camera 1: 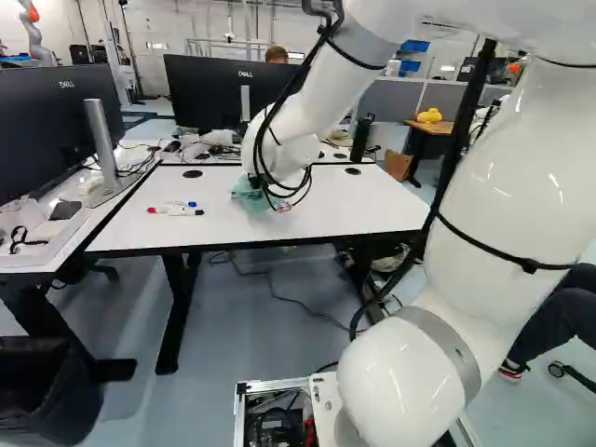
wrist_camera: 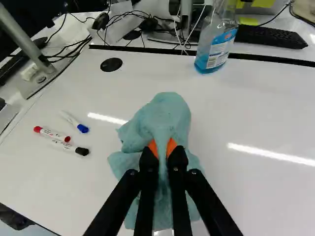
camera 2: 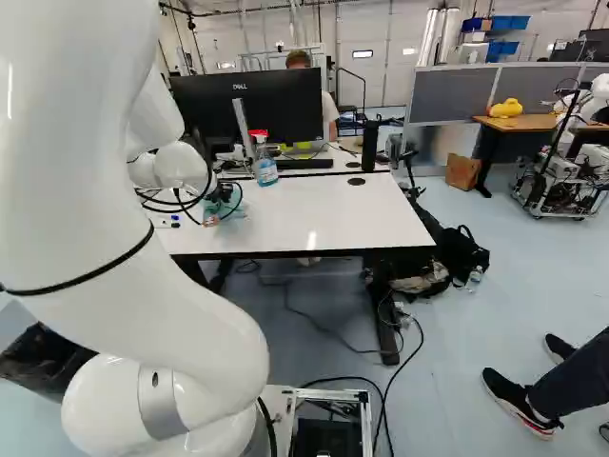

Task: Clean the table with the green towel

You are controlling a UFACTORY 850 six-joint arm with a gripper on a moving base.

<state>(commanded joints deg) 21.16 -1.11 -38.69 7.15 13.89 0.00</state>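
Got the black gripper (camera 2: 225, 194) clenched on a crumpled green towel (wrist_camera: 165, 110) on the white table (wrist_camera: 256, 113), this side of the spray bottle (wrist_camera: 215, 45).

Can read "DELL" on the black monitor (camera 1: 37, 140) at the left of the left base view. Can read "DELL" also on the second black monitor (camera 1: 209, 102), in both base views. Can see print on the spray bottle's label (wrist_camera: 216, 53), red-capped marker (wrist_camera: 53, 134) and black-capped marker (wrist_camera: 68, 147), but cannot read it surely.

One towel (wrist_camera: 165, 110), three markers (wrist_camera: 53, 134), one spray bottle (wrist_camera: 215, 49)
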